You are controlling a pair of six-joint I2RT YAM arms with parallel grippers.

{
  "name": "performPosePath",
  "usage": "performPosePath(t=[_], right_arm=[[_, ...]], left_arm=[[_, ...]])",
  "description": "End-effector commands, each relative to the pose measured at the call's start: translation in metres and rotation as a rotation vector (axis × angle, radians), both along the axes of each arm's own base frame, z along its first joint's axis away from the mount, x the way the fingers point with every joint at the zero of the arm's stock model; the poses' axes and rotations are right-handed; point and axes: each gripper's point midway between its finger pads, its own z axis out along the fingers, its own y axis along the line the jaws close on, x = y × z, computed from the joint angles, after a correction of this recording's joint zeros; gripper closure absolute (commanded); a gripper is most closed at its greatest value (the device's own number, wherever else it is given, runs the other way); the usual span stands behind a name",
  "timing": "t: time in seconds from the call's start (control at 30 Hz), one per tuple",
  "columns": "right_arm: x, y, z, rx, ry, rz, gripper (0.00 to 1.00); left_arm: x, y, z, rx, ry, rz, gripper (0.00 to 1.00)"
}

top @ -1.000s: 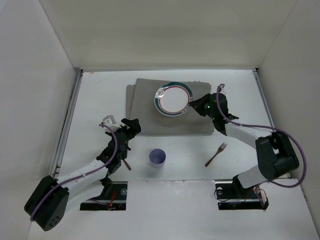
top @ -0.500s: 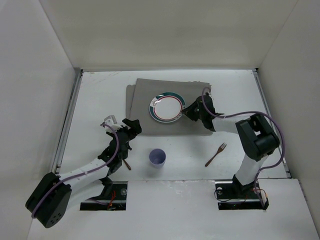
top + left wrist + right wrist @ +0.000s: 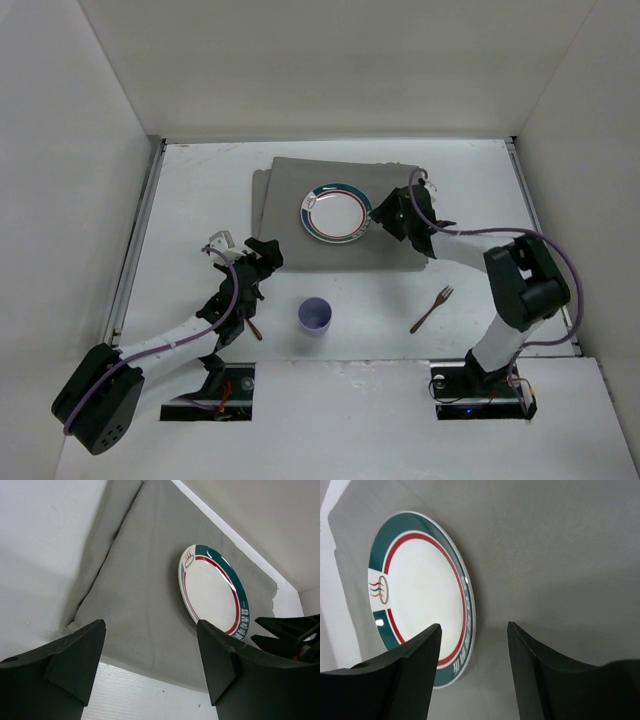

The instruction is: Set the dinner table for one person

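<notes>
A white plate with a green and red rim lies flat on the grey cloth mat, toward the back of the white dinner table. My right gripper is open just right of the plate. In the right wrist view its jaws straddle the plate's near rim without gripping it. My left gripper is open and empty at the mat's near left corner. In the left wrist view it faces across the mat toward the plate.
A pale purple cup stands on the table in front of the mat. A brown fork lies to its right. A brown utensil lies partly hidden under my left arm. Metal rails run along the side edges.
My right gripper has carried the plate leftward, set it down on the mat, then opened and drawn back a little to the right. The left arm has barely moved.
</notes>
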Motion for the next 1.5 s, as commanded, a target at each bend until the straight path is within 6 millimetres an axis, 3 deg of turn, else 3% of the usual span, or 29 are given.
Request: performPosePath(t=[0.0, 0.07, 0.1, 0.17, 0.23, 0.3, 0.4, 0.47, 0.6, 0.83, 0.97, 1.1, 1.17, 1.23, 1.33, 1.4, 1.47], right_arm=[[-0.006, -0.017, 0.055, -0.143, -0.133, 0.006, 0.39], [-0.026, -0.009, 0.076, -0.199, -0.184, 0.084, 0.44], [-0.04, 0.001, 0.085, -0.226, -0.212, 0.146, 0.52], [-0.079, 0.03, 0.104, -0.271, -0.27, 0.308, 0.8], [-0.122, 0.057, 0.116, -0.309, -0.305, 0.466, 0.88], [-0.161, 0.075, 0.125, -0.339, -0.319, 0.582, 0.85], [-0.203, 0.089, 0.131, -0.36, -0.305, 0.687, 0.64], [-0.221, 0.097, 0.132, -0.367, -0.289, 0.739, 0.51], [-0.247, 0.115, 0.127, -0.429, -0.274, 0.824, 0.48], [-0.265, 0.133, 0.097, -0.518, -0.205, 0.91, 0.44], [-0.264, 0.137, 0.077, -0.562, -0.166, 0.915, 0.46], [-0.256, 0.139, 0.064, -0.611, -0.151, 0.889, 0.54], [-0.253, 0.142, 0.062, -0.619, -0.151, 0.883, 0.67], [-0.251, 0.146, 0.067, -0.603, -0.165, 0.869, 0.81], [-0.247, 0.151, 0.096, -0.52, -0.228, 0.842, 0.86], [-0.23, 0.141, 0.118, -0.474, -0.266, 0.787, 0.86], [-0.2, 0.117, 0.144, -0.425, -0.295, 0.686, 0.86]], left_arm=[[0.003, -0.005, 0.016, -0.04, -0.055, -0.007, 0.31], [0.002, -0.006, 0.015, -0.036, -0.054, -0.012, 0.4], [0.002, -0.007, 0.016, -0.033, -0.055, -0.017, 0.46], [0.003, -0.01, 0.021, -0.021, -0.061, -0.034, 0.58], [0.002, -0.014, 0.022, -0.011, -0.063, -0.051, 0.67], [0.001, -0.018, 0.022, -0.007, -0.063, -0.062, 0.7], [0.001, -0.022, 0.024, -0.004, -0.064, -0.072, 0.7], [0.002, -0.023, 0.025, -0.005, -0.067, -0.077, 0.66], [0.0, -0.023, 0.025, -0.01, -0.071, -0.078, 0.58], [-0.002, -0.024, 0.024, -0.017, -0.071, -0.083, 0.53], [-0.001, -0.023, 0.027, -0.016, -0.078, -0.079, 0.52], [-0.003, -0.021, 0.025, -0.019, -0.077, -0.077, 0.52], [-0.003, -0.021, 0.026, -0.02, -0.078, -0.076, 0.52], [-0.003, -0.021, 0.026, -0.019, -0.078, -0.076, 0.52], [-0.004, -0.02, 0.026, -0.022, -0.081, -0.074, 0.51], [-0.004, -0.017, 0.029, -0.021, -0.091, -0.066, 0.51], [-0.004, -0.01, 0.032, -0.015, -0.102, -0.046, 0.51]])
